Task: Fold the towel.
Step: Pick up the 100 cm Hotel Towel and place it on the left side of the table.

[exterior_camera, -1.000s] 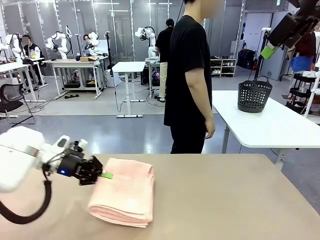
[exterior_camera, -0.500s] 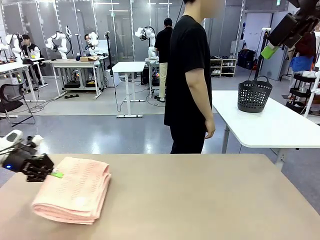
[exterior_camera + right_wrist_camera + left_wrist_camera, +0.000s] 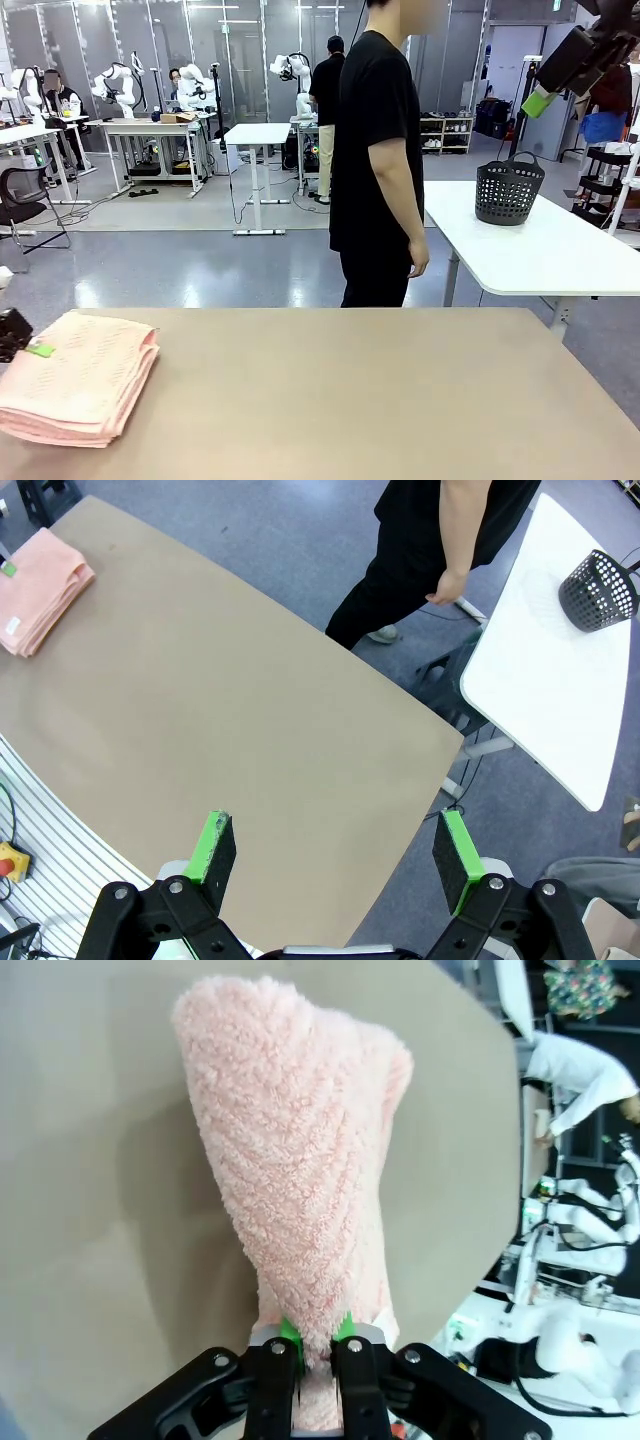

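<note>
Nearest the robot, at the left edge of the brown table (image 3: 400,400), lies the towel (image 3: 75,390). It rests as a thick, layered pink stack, its folded edges rounded and roughly lined up, so the folding itself looks done or very nearly so. No loose flap or spread-out portion can be seen in the front view.

The left gripper (image 3: 318,1345) is clamped on the near end of the stack: in the left wrist view its green pads (image 3: 290,1332) pinch the terry cloth between them, jaws almost together with the fabric squeezed in the gap. In the front view the same gripper (image 3: 22,340) sits at the far left border, just beside the towel's left edge, with a sliver of green pad touching the cloth. From the wrist camera the towel runs away from the fingers as one compact bundle lying on the table.

What seems left, as a judgement, is small: releasing the cloth and perhaps settling the bundle squarely, since it sits very close to the table's left edge. Whether another fold is intended cannot be told from these pictures.

The right gripper (image 3: 335,855) hangs high above the table, jaws wide apart and holding nothing; its view looks down on the bare tabletop with the towel (image 3: 38,578) far off in one corner.

Farther away, a person (image 3: 378,160) in a black shirt stands at the far side of the table, hands down. Beyond, on a separate white table, stands a dark basket (image 3: 509,190).
</note>
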Motion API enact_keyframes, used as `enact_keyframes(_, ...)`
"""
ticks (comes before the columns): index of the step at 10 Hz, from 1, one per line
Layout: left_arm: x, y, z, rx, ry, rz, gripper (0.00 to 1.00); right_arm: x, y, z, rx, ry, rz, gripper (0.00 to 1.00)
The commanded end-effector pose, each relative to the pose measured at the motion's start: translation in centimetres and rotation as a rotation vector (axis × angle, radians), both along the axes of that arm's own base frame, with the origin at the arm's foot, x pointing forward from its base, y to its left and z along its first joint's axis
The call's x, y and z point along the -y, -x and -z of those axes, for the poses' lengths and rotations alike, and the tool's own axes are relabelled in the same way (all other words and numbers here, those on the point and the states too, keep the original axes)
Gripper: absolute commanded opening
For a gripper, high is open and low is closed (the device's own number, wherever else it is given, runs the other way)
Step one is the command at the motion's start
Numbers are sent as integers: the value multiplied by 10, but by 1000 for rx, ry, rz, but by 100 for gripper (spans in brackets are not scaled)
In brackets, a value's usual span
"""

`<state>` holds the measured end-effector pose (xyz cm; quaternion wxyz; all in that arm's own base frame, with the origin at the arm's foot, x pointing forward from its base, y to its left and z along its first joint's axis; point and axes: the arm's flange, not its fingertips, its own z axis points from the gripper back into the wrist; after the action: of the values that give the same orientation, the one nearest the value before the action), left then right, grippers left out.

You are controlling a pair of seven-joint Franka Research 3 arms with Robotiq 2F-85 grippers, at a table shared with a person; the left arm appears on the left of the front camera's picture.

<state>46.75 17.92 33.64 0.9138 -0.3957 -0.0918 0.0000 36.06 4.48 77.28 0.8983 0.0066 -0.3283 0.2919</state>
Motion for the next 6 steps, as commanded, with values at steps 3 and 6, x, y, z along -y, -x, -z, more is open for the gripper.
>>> enact_keyframes(3,-32,-16,12,8,-73,-2,20,0,1,1,1,3,3,100)
enact_keyframes(6,-28,-16,8,37,-160,-1,81,0,1,1,1,3,3,100)
